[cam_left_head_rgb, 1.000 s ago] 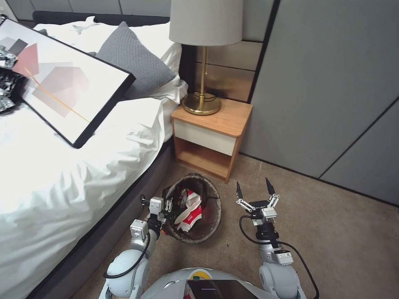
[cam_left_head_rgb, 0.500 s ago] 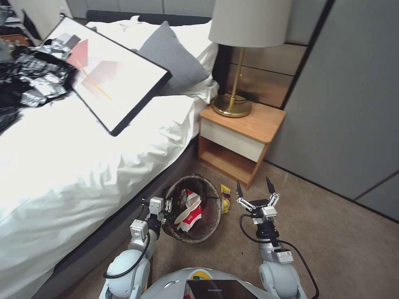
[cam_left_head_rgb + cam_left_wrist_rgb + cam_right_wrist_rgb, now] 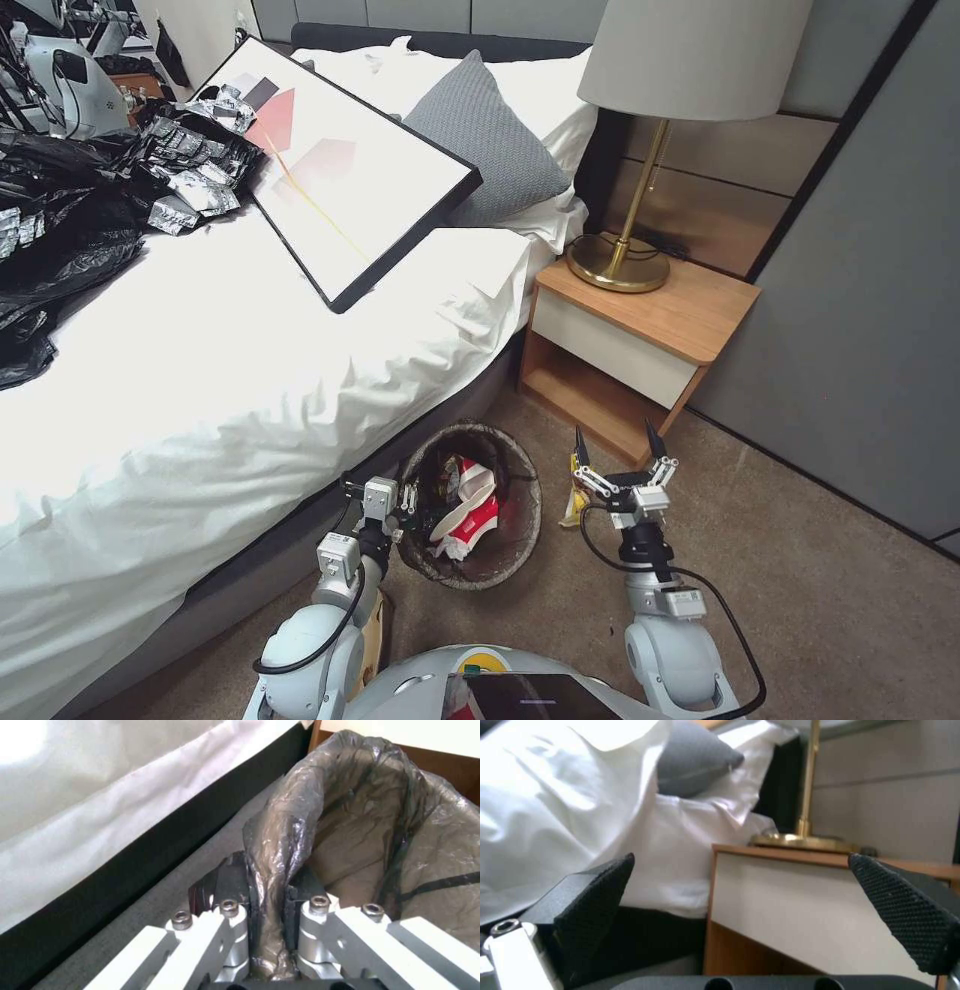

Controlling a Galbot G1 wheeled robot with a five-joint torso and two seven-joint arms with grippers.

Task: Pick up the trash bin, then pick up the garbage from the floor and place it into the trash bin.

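Note:
The trash bin, round and lined with a brown bag, hangs just in front of me by the bed's side. Red-and-white paper cups lie inside it. My left gripper is shut on the bin's near-left rim; the left wrist view shows the left gripper pinching the bag-covered rim of the bin. A gold-yellow snack wrapper, a piece of garbage, lies on the carpet right of the bin. My right gripper hovers open just above and right of it, fingers spread wide.
The white bed runs along the left, carrying a framed picture, a grey pillow and a heap of black and silver plastic. A wooden nightstand with a brass lamp stands ahead. Open carpet lies to the right.
The whole picture has slid rightwards, so the camera has turned left. The yellow wrapper has come into view beside the bin. Both arms hold the same pose, the left still gripping the bin.

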